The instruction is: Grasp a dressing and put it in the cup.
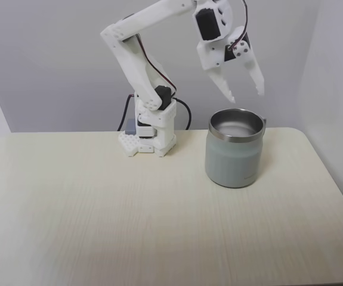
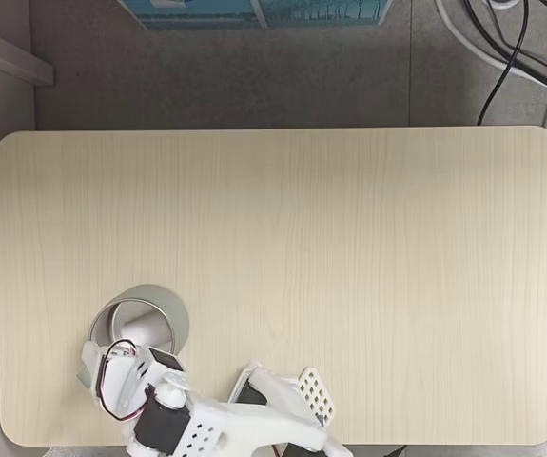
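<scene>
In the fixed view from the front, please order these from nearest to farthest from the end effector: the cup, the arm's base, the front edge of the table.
1. The cup, directly below the open end effector, at right.
2. The arm's base, to the left at the table's back edge.
3. The table's front edge, at the bottom of the picture.

From above, the arm [image 2: 206, 419] covers the near side of the cup [image 2: 159, 300], and a white shape inside it [image 2: 140, 331] is too unclear to name. The picture's lower edge cuts off the arm's base. From the front, the top edge crops the arm's upper link [image 1: 171, 9], and the cup's [image 1: 234, 158] floor is hidden.
</scene>
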### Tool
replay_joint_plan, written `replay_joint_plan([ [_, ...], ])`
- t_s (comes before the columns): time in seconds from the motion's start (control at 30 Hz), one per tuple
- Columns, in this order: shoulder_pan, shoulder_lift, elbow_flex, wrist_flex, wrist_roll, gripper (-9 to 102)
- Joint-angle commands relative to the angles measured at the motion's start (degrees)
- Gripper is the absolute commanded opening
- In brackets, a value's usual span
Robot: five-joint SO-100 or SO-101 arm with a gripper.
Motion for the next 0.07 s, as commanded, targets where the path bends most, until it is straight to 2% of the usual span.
replay_joint_plan([
  [0.0,0.0,0.35,0.97,-0.79,-0.09,19],
  [0.03,0.0,0.44,0.97,-0.88,-0.09,19],
])
